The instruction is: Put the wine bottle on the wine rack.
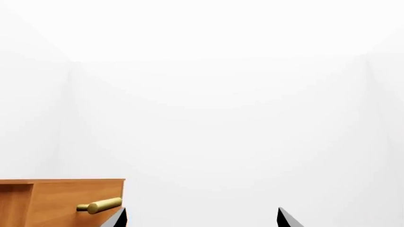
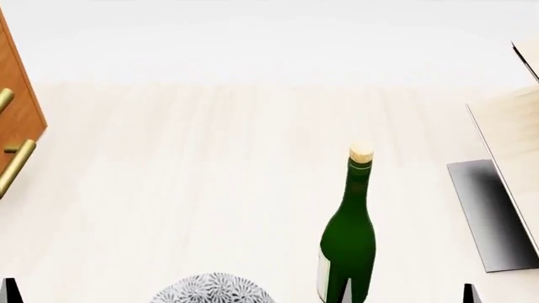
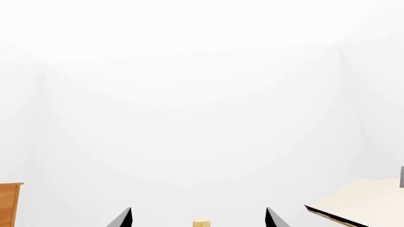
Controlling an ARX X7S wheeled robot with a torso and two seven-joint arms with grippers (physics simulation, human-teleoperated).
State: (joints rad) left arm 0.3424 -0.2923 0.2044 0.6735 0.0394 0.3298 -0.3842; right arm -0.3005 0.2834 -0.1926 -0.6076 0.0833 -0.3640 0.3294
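The wine bottle [image 2: 349, 243] stands upright on the pale table, dark green with a tan cork [image 2: 361, 151] and a pale label low on its side. The wine rack [image 2: 512, 148] is at the right edge, slanted light boards on a grey metal base [image 2: 491, 214]. My right gripper [image 3: 197, 216] is open; its fingertips [image 2: 468, 294] show low in the head view, around and right of the bottle's foot. In the right wrist view the cork [image 3: 202, 222] sits between the jaws, and a rack board [image 3: 360, 204] lies beside them. My left gripper [image 1: 202, 220] is open and empty.
A brown drawer cabinet [image 2: 17, 101] with brass handles [image 2: 17, 165] stands at the left; it also shows in the left wrist view [image 1: 57, 201]. A patterned grey bowl [image 2: 214, 290] sits at the near edge, left of the bottle. A white wall lies behind the table.
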